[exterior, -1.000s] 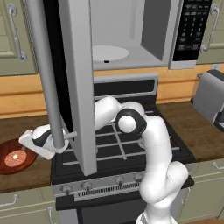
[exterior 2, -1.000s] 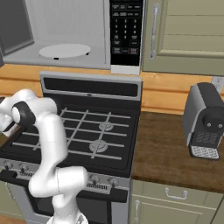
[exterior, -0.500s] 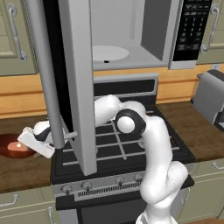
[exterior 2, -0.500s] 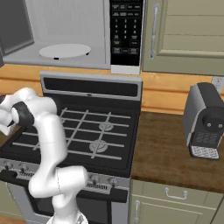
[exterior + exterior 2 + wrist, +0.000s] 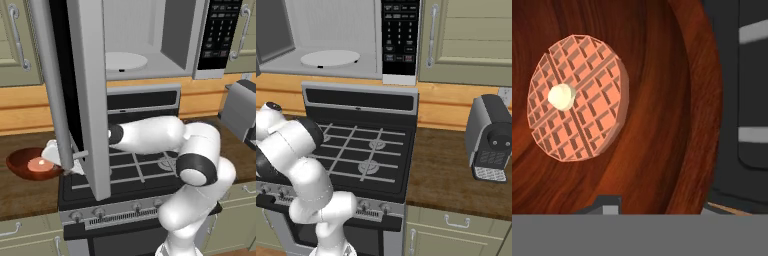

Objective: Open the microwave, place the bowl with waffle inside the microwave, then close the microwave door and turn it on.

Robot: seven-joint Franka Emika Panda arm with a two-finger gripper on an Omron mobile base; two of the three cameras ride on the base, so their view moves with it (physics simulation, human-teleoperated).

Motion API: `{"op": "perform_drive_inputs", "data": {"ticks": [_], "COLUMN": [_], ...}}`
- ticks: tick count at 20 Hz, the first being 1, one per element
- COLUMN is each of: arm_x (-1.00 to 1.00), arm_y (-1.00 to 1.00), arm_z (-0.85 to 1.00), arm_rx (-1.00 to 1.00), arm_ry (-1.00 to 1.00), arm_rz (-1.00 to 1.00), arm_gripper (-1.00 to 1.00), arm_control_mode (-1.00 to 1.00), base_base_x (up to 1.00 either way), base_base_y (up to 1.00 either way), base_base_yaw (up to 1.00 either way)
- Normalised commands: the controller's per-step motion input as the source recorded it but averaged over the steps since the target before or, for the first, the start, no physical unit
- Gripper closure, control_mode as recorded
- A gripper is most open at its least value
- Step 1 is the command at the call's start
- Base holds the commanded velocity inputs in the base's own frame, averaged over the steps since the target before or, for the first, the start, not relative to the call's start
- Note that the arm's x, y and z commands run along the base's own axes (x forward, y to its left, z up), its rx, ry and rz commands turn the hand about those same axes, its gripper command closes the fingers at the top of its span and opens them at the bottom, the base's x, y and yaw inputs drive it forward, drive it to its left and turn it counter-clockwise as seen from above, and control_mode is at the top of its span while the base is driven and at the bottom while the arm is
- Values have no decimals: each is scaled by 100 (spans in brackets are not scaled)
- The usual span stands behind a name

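Microwave (image 5: 165,45) open, door (image 5: 90,90) swung wide: step one done. You still must put bowl inside, shut door, turn on.

Bowl (image 5: 20,165) is held in air left of stove (image 5: 356,155), waffle (image 5: 574,97) in it.

Fingers (image 5: 662,206) low at bowl rim, gripping.

Since half second ago, arm moved right, hand now over bowl.

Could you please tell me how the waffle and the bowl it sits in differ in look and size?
The waffle is much smaller than the bowl and fills only part of its inside. The waffle is orange-tan with a raised grid and a pale dab at its centre; the bowl is smooth, glossy reddish-brown. The waffle is a flat disc, the bowl a shallow dish. Both are round.
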Motion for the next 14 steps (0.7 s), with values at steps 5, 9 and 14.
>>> {"op": "perform_drive_inputs", "data": {"ticks": [5,9,14], "arm_x": [-53,-27,-6], "arm_y": [-100,-100,-100], "arm_z": [83,99,100], "arm_rx": [-10,-6,-2], "arm_ry": [-7,-5,-8], "arm_rz": [9,6,1], "arm_gripper": [100,100,100], "arm_control_mode": [-100,-100,-100], "base_base_x": [0,0,0], "base_base_y": [0,0,0], "base_base_yaw": [0,0,0]}}
